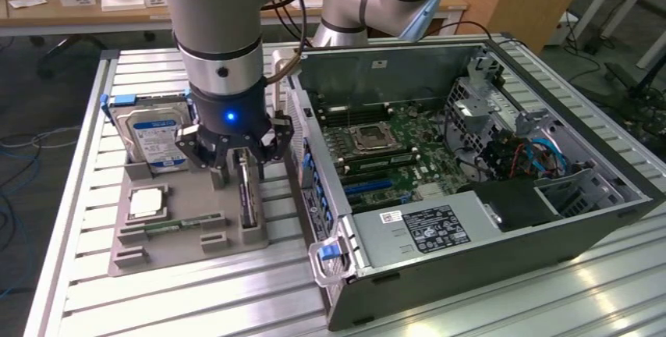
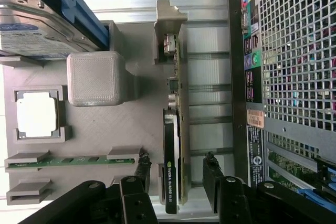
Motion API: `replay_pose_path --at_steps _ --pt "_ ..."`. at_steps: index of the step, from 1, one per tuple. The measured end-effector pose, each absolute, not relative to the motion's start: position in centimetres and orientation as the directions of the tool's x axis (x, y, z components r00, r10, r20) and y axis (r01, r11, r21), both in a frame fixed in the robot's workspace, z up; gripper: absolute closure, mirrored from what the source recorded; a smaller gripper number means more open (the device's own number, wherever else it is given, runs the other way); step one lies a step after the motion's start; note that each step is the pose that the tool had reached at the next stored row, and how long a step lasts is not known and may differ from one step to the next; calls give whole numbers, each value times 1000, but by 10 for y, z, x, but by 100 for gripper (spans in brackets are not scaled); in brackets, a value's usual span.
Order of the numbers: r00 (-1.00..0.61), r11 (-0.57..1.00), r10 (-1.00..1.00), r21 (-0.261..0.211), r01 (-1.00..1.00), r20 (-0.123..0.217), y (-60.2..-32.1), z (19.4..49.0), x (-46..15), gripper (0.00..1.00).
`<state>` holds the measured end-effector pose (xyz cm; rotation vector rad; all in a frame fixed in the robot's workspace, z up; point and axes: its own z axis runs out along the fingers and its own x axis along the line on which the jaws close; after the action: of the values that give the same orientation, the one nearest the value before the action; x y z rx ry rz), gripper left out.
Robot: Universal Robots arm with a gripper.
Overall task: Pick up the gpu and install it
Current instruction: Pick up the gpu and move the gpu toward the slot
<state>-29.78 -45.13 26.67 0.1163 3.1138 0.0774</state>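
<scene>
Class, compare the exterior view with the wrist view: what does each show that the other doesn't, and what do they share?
Exterior view adds: the arm, the motherboard inside the open case, the power supply. Wrist view adds: the rear ports, lettering on the gpu. Both: the open hand straddling the gpu, which stands on edge in the grey tray, the hard drive, the memory stick.
</scene>
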Motion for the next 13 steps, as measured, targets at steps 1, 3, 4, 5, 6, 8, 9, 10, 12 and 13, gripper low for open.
replay_pose_path --at_steps 1,3,4,5,6,8,9,10,12,13 --pt "-997 996 75 51 74 -23 -451 267 -298 47" --pt "-997 996 75 51 74 -23 -451 267 -298 47" --pt "-997 996 75 51 74 -23 -451 266 -298 47" --pt "-997 996 75 51 74 -23 -451 265 -298 47" --pt "-997 996 75 51 74 -23 -451 265 -298 47" --pt "-997 996 75 51 74 -23 -451 262 -298 47" --pt "-997 996 75 51 74 -23 -451 261 -298 47" --pt "-997 996 75 51 74 -23 -451 260 -298 47" --pt "-997 996 75 51 74 -23 -451 258 -298 47" --pt "-997 996 75 51 74 -23 -451 257 -298 47"
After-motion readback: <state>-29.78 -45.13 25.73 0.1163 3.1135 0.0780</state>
